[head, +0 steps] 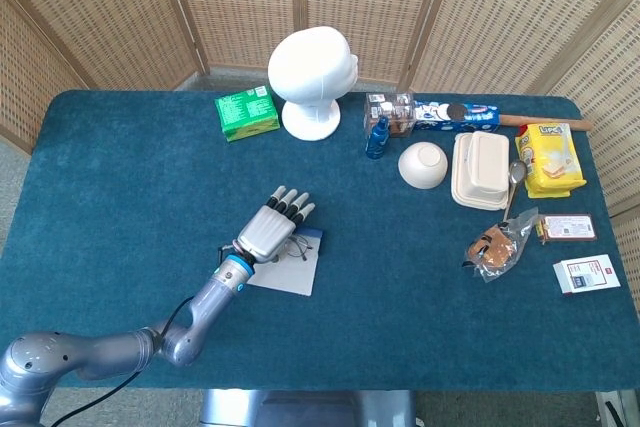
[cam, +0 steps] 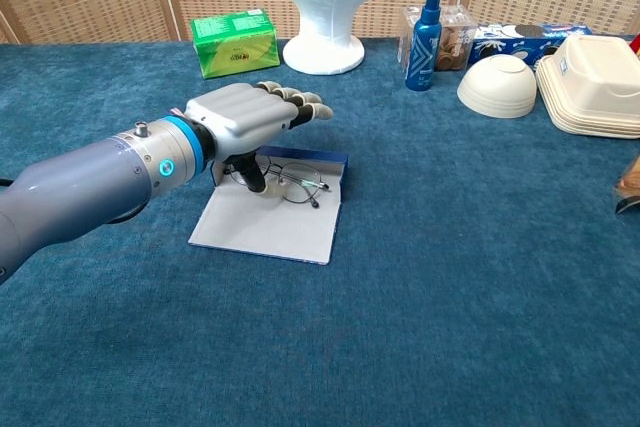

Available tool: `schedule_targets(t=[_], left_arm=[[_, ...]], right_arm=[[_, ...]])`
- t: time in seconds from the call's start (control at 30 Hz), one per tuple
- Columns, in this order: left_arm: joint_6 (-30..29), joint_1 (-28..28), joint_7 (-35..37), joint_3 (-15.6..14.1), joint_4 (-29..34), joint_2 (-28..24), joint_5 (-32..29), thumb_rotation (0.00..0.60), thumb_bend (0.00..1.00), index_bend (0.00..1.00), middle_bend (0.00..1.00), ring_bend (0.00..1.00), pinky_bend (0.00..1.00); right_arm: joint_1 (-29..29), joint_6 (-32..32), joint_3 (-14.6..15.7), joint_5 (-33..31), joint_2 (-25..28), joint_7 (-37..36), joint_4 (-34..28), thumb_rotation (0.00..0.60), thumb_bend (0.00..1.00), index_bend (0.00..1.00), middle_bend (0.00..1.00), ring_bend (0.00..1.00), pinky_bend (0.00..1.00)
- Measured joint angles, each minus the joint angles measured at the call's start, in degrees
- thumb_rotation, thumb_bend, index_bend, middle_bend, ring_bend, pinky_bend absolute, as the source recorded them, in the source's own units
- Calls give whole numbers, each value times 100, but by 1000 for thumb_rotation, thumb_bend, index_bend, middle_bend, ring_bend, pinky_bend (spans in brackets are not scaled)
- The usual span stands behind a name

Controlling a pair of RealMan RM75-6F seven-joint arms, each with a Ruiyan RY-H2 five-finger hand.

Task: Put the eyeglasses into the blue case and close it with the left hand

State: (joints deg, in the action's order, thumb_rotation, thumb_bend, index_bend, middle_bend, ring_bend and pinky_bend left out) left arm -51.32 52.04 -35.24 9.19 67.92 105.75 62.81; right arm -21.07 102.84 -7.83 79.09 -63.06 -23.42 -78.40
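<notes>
The blue case [cam: 262,231] lies open and flat on the teal table, its pale inside up and its blue edge at the back; in the head view the case [head: 290,277] sits left of centre. Thin wire eyeglasses [cam: 300,183] lie on its far part, also seen as eyeglasses [head: 298,250] just past the hand. My left hand [cam: 250,117] hovers over the left side of the glasses, fingers stretched forward and thumb pointing down by the frame; the same left hand [head: 270,227] covers part of them from above. Whether the thumb touches the glasses is unclear. My right hand shows in neither view.
A white mannequin head [head: 312,72] and a green box [head: 246,112] stand at the back. A blue bottle [head: 377,137], white bowl [head: 422,164], lidded food container [head: 480,169] and snack packets [head: 549,157] crowd the right side.
</notes>
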Motion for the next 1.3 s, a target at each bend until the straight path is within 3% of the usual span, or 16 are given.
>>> schedule_targets(t=[0.6, 0.8, 1.03, 1.3], left_arm=[[-76, 33, 220, 161, -167, 46, 38, 541, 237, 0, 0, 0, 0], [81, -50, 426, 226, 511, -348, -160, 524, 236, 4, 0, 0, 0], [593, -81, 654, 338, 1663, -1209, -951, 515, 235, 13, 0, 0, 0], [948, 141, 590, 262, 2143, -1703, -1791, 509, 235, 0, 0, 0, 0]], right_arm=[[1, -4, 0, 16, 14, 80, -62, 537, 185, 0, 100, 0, 180], [65, -66, 4, 51, 9, 164, -115, 539, 185, 0, 100, 0, 180], [132, -147, 16, 78, -25, 222, -126, 537, 184, 0, 100, 0, 180], [168, -185, 18, 74, -36, 265, -129, 538, 185, 0, 100, 0, 180]])
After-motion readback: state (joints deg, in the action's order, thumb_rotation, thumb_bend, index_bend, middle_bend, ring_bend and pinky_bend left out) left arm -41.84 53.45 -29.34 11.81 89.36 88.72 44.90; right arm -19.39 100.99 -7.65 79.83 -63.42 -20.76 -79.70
